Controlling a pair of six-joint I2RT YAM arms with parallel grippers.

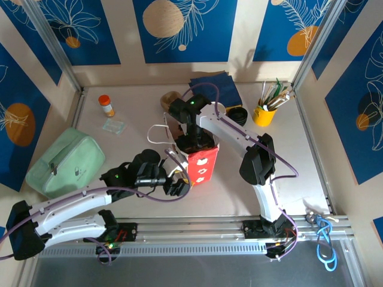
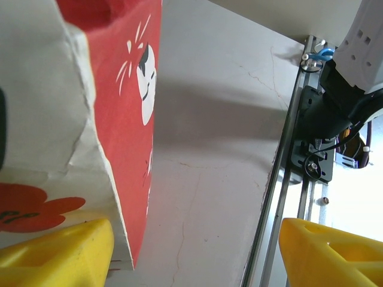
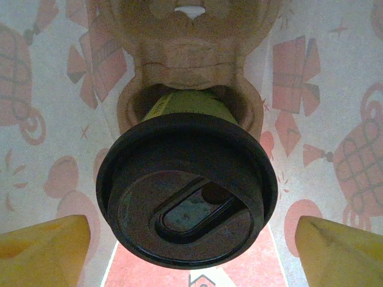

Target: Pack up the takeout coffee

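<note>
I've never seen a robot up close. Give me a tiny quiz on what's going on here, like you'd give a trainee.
1. True or false: the takeout coffee sits inside the red bag.
2. What colour is the lid on it? A white, B black, C orange.
3. Fill in: the right claw hangs over the takeout coffee with its jaws ____ (open or shut).

Key: 1 true; 2 B; 3 open.
</note>
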